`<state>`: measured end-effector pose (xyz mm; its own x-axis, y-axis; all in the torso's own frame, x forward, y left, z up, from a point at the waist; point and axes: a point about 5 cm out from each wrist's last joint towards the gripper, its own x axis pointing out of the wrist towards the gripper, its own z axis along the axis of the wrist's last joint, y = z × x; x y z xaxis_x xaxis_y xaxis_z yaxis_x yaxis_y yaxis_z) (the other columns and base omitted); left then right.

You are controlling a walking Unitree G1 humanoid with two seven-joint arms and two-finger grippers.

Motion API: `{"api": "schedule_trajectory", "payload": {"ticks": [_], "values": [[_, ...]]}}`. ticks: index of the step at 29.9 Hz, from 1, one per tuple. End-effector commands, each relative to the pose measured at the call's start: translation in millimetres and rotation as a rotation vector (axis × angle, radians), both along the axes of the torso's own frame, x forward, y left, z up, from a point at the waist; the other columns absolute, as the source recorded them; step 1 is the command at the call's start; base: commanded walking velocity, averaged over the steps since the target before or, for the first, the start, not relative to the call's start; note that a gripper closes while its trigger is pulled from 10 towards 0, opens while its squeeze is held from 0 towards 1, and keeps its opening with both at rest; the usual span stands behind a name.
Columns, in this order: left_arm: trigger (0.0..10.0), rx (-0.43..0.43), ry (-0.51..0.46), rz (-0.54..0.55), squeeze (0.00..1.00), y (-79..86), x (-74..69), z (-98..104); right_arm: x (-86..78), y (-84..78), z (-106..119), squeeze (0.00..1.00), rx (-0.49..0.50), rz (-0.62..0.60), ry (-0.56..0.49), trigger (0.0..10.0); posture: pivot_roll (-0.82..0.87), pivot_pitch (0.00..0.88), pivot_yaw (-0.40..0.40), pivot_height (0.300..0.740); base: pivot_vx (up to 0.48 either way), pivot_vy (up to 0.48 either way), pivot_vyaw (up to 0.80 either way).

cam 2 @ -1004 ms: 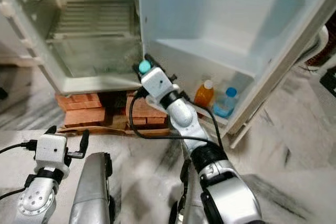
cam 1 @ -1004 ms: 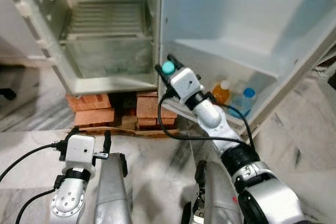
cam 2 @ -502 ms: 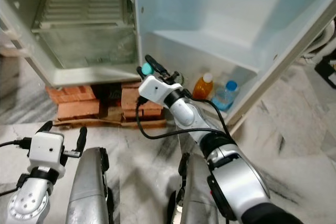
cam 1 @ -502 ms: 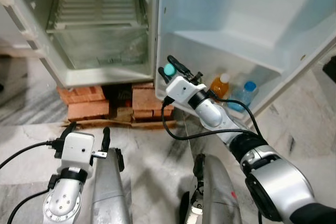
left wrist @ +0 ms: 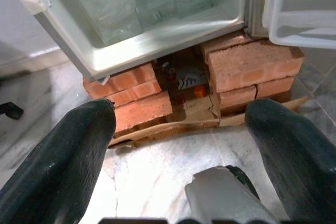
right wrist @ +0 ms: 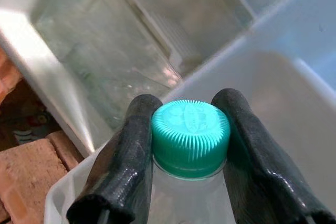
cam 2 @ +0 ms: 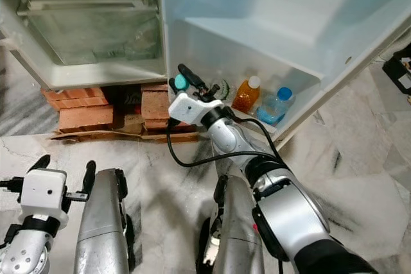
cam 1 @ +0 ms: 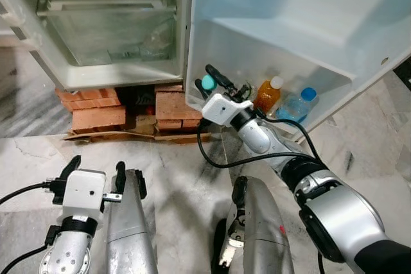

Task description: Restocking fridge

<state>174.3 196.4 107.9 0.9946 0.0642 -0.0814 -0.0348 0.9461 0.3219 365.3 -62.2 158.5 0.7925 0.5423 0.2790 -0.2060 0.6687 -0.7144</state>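
Pinching a clear plastic bottle with a teal ribbed cap, the robot's right gripper reaches over the near end of the white lower shelf of the open refrigerator door. Its two black fingers press against the bottle's cap from either side, and the bottle hangs upright between them, its body sunk behind the shelf's front wall. Farther along the same shelf, beyond the gripper, stand an orange juice bottle with a white cap and, just beside it, a clear water bottle with a blue cap; both are apart from the gripper and the bottle it holds. A black cable loops from the white wrist housing back along the silver right arm.

To the other side of the gripper, across the door's hinge edge, the white refrigerator cabinet stands open, a clear crisper drawer at its base under a wire rack. Below the cabinet, stacked red bricks and a flattened sheet of cardboard raise it off the grey-veined marble floor.

Low and well apart from the shelf, the left gripper hovers over the floor with its fingers spread wide, nothing between them, pointing toward the bricks under the cabinet.
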Motion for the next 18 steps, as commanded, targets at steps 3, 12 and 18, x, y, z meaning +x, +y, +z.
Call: {"api": "schedule_trajectory", "payload": {"ticks": [3, 12, 18], "values": [[10.0, 0.006, 0.031, 0.01, 0.0, -0.1, -8.4, -2, 1.8, -13.9, -24, 0.0, 0.049, -0.107, 0.183, 10.0, 0.26, 0.387, -0.132, 0.546, 0.0, 0.0, 0.0], [10.0, -0.007, 0.044, 0.011, 0.0, -2.1, -8.8, -1, 5.2, -41.6, -43, 0.0, 0.109, -0.262, 0.351, 10.0, 0.24, 0.404, -0.134, 0.546, 0.0, 0.0, 0.0], [10.0, 0.0, 0.046, 0.004, 0.0, -0.5, -3.3, -3, 6.3, -51.5, -42, 1.0, 0.138, -0.275, 0.36, 10.0, 0.23, 0.389, -0.126, 0.546, 0.0, 0.0, 0.0]]}}
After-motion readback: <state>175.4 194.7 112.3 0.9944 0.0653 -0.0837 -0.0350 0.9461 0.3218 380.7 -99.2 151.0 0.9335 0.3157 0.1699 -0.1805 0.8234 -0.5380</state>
